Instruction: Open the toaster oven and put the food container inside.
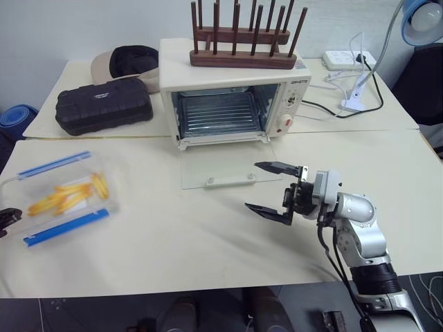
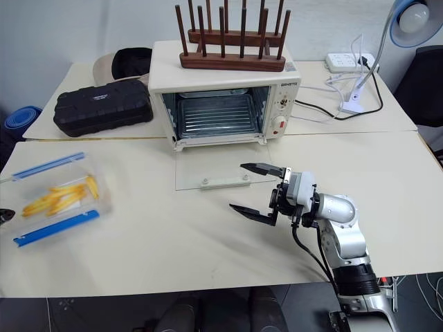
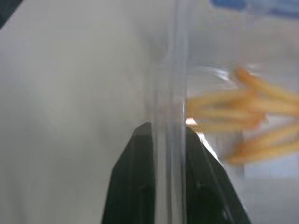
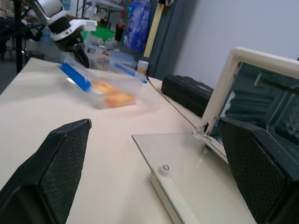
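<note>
The food container, a clear box with blue edge strips and yellow-orange strips inside, is held above the table at the left. My left gripper is at its left end; in the left wrist view its two black fingers pinch the container's clear wall. The cream-white toaster oven stands at the back centre. Its glass door is folded down flat on the table, and the wire rack shows inside. My right gripper hovers open just right of the door, pointing left, with nothing in it.
A wooden peg rack sits on top of the oven. A black ribbed case and a cap lie behind the container. A power strip, cables and a lamp are at the back right.
</note>
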Robot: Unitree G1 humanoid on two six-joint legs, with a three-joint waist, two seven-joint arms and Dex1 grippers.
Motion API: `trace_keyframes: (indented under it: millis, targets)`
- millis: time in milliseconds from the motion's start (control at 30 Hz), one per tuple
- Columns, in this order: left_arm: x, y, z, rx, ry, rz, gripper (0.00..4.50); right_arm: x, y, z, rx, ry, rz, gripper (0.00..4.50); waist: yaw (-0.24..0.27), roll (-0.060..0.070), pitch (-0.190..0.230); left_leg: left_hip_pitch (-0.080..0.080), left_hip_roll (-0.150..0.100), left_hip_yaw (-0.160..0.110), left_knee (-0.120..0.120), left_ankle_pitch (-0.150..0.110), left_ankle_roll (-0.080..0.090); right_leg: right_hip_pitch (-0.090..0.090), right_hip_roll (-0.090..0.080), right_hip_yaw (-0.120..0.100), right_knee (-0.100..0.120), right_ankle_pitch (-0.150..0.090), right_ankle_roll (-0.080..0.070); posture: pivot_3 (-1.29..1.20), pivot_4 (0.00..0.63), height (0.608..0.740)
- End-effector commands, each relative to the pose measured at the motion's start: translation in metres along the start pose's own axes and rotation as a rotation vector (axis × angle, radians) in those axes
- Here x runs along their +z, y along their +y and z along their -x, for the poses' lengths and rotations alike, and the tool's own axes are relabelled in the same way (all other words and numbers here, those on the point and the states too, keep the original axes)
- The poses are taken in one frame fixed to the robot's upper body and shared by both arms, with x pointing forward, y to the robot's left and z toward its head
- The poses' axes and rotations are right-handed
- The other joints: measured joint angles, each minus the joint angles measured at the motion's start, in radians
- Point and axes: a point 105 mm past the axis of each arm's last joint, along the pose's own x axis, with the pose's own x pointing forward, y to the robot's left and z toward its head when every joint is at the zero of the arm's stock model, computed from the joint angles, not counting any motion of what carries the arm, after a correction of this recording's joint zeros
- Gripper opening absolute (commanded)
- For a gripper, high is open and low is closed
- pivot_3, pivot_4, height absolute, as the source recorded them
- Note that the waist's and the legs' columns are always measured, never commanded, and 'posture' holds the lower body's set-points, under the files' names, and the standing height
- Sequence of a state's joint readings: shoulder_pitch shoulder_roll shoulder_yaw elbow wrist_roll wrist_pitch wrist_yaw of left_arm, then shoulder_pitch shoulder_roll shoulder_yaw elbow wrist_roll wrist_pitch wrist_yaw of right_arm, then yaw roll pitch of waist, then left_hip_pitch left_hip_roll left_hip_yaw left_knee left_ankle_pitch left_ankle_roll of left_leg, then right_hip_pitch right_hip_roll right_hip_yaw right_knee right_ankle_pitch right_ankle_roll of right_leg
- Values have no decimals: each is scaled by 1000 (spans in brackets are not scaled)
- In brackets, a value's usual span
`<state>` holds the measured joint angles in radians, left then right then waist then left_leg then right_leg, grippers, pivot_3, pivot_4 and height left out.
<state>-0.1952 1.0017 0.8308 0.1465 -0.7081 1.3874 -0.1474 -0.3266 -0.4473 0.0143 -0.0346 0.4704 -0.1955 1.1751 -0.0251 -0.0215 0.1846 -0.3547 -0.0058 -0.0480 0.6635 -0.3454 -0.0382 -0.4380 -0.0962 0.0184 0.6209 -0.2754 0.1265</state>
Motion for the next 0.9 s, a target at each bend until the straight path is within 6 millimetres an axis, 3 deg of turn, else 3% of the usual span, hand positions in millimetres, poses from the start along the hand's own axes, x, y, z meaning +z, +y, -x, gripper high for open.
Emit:
trace_keyframes:
  millis: [33,200,333,567,667,867,900]
  targets:
    - [23,-38,15,-100,-64,-113,127,16,-8,13,-49,-7,32,4500,0,-1,0,0,0,0,0,0,0,0,0,0,1,0,0,0,150,740]
    - [28,-101,15,-247,-45,-249,127,32,0,18,-23,-10,-37,4500,-1,-1,0,0,-1,0,0,0,0,0,1,0,1,0,0,0,150,740]
    - [27,-151,5,-356,-45,-329,127,30,6,24,-22,34,-39,4500,1,-1,0,0,-2,0,1,0,0,1,2,0,2,0,0,0,150,740]
    - [0,-251,-15,-560,7,-405,127,26,2,37,-126,106,-18,4500,1,-1,0,-1,-2,2,3,0,0,0,2,2,3,1,2,0,150,740]
    - [-7,-277,-21,-576,9,-375,127,26,7,37,-156,109,-22,4500,0,-1,0,-1,-2,2,3,0,0,0,2,1,2,1,2,0,150,740]
    - [-18,-305,-29,-563,21,-361,127,26,14,38,-207,119,-34,4500,7,-1,0,0,-3,4,4,1,0,-1,3,3,3,1,2,0,150,740]
    - [-18,-309,-29,-565,12,-371,477,25,14,40,-224,130,-39,4500,10,-1,0,0,-3,4,5,1,0,-1,3,3,1,1,2,0,150,740]
